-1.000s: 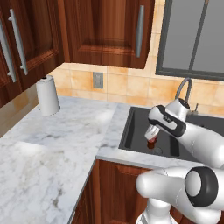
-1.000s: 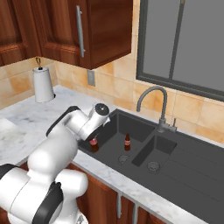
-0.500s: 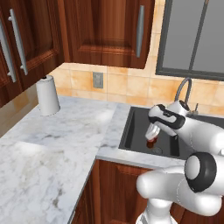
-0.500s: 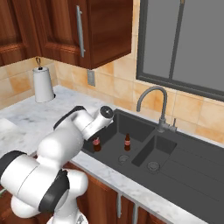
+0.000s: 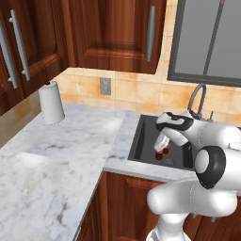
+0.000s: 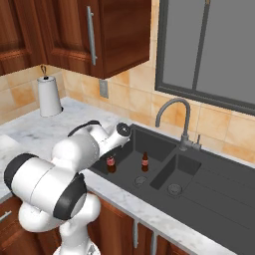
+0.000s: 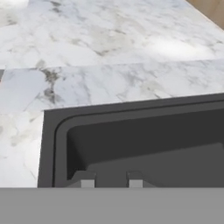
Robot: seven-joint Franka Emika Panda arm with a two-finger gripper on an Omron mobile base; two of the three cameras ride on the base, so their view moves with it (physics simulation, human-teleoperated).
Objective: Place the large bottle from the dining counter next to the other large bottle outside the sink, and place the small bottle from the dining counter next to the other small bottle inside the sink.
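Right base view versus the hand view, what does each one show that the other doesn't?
Right base view alone: two small bottles, one held in the claw, the other standing in the sink, plus the faucet and the paper towel roll. Hand view alone: the claw's fingertips, close up. Both: the dark sink and the marble counter.

place: home kitchen, probably | cues: dark sink (image 6: 209, 174), faucet (image 6: 174, 117), wood cabinets (image 5: 113, 33), marble counter (image 5: 56, 160)

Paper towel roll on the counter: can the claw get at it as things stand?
No, the claw is already holding a small bottle. The claw is down in the sink, but the paper towel roll stands alone on open counter, nothing blocking it.
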